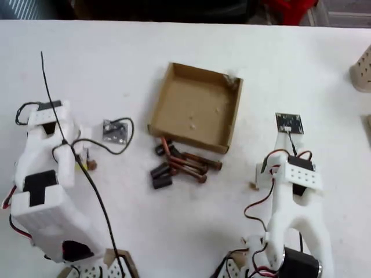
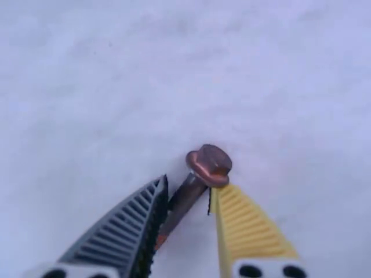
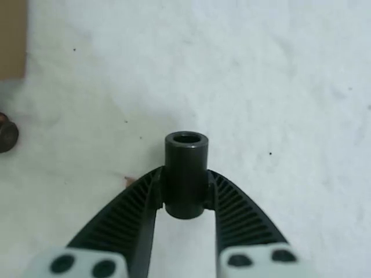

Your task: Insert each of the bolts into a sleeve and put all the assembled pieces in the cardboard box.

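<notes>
Left wrist view: the left pincer (image 2: 187,190) is closed on a copper-coloured bolt (image 2: 203,171), pinching the shank just behind the head. The bolt lies slanted across the jaws rather than in line with them.

Right wrist view: the right pincer (image 3: 185,176) is clamped on a black sleeve (image 3: 185,156) by the end nearer the wrist, with the open bore pointing out beyond the tips.

High view: the arms sit at lower left and lower right of the frame, well apart. The loose bolts and sleeves (image 1: 177,163) are heaped between them on the white counter (image 1: 116,75), just beside the near wall of the cardboard box (image 1: 197,104) at centre. The box holds no assembled piece.

Likely hazards:
- The slanted bolt may meet the sleeve rim off-axis and jam, or pivot in its narrow hold.
- Pushing could slide the sleeve back through its pads, since only part of its length is gripped.
- A dropped part could roll into the heap.
- An arm crossing toward centre might scatter that heap.
</notes>
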